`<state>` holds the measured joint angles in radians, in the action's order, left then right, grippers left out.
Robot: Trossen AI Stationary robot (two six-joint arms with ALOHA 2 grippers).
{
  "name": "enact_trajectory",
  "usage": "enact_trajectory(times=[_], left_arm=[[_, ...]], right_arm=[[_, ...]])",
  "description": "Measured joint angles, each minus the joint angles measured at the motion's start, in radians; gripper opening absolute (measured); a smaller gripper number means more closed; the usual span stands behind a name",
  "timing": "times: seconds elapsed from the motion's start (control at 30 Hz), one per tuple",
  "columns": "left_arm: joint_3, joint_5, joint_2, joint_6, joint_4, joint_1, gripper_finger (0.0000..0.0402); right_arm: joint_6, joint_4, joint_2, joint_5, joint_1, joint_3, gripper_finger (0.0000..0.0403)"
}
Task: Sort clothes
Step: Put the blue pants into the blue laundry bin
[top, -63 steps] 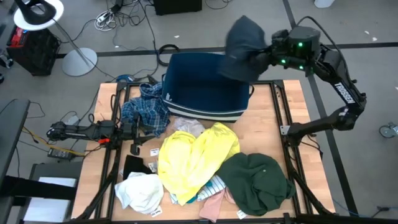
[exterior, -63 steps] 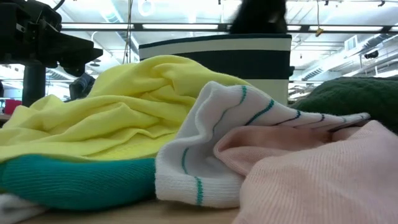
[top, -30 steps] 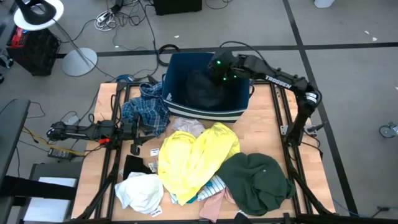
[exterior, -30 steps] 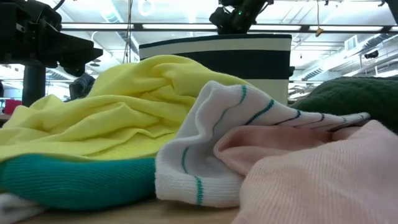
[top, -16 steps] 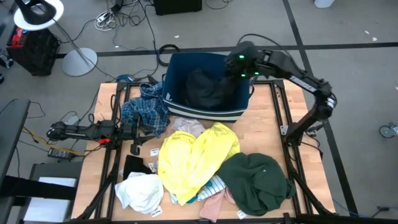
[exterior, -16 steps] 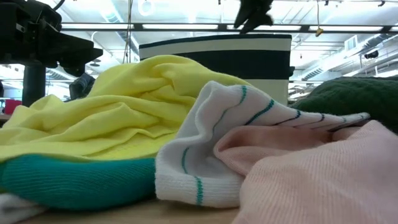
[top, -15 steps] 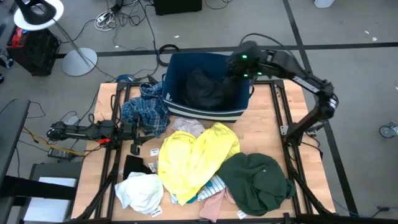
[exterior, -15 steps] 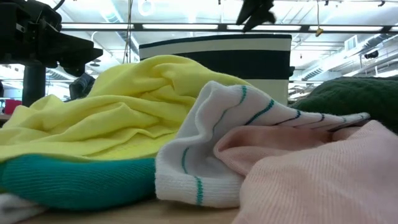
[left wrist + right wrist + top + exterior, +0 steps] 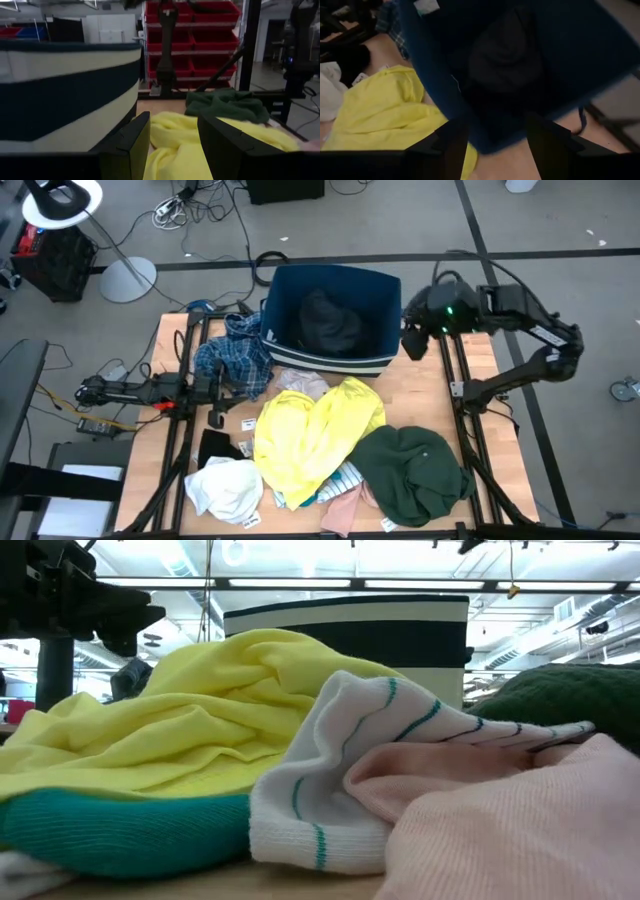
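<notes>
The right gripper (image 9: 412, 340) now hangs just outside the dark blue bin's (image 9: 390, 352) right wall, jaws spread and empty; two seconds ago it carried a dark garment (image 9: 330, 322) high over the bin's right corner, and a second ago it reached down inside the bin; that garment now lies bunched inside the bin, apart from the gripper. The right wrist view looks down over the bin's corner onto the same dark heap (image 9: 507, 50), with the yellow garment (image 9: 385, 112) beside the bin on the table (image 9: 440, 405).

The rest of the clothes lie as before: the yellow garment (image 9: 315, 430) in the middle of the table; the dark green one (image 9: 410, 470) to its right; the blue plaid piece (image 9: 235, 358) against the bin's left wall; the white one (image 9: 225, 488) at the near left; pink (image 9: 500, 830) and striped (image 9: 360, 740) pieces at the near edge.

The left gripper (image 9: 172, 145) hangs well above the table's left, unmoved, jaws spread with nothing between them.
</notes>
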<state>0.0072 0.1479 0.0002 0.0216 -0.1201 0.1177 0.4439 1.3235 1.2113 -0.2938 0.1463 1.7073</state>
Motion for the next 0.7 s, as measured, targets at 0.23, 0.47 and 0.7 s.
enact_trajectory(times=[0.23, 0.47, 0.7], left_arm=[[0.0, 0.0, 0.0, -0.008, -0.062, 0.0, 0.0172], [0.042, 0.039, 0.002, -0.104, 0.036, 0.0, 0.0172], [0.293, 0.186, 0.019, -0.112, 0.378, 0.0, 0.0172]], right_arm=[[0.217, -0.061, -0.113, -0.133, -0.147, -0.27, 0.0193], [0.254, -0.321, -0.156, -0.176, -0.279, -0.554, 0.019], [0.284, -0.586, -0.167, -0.18, -0.419, -0.784, 0.0189]])
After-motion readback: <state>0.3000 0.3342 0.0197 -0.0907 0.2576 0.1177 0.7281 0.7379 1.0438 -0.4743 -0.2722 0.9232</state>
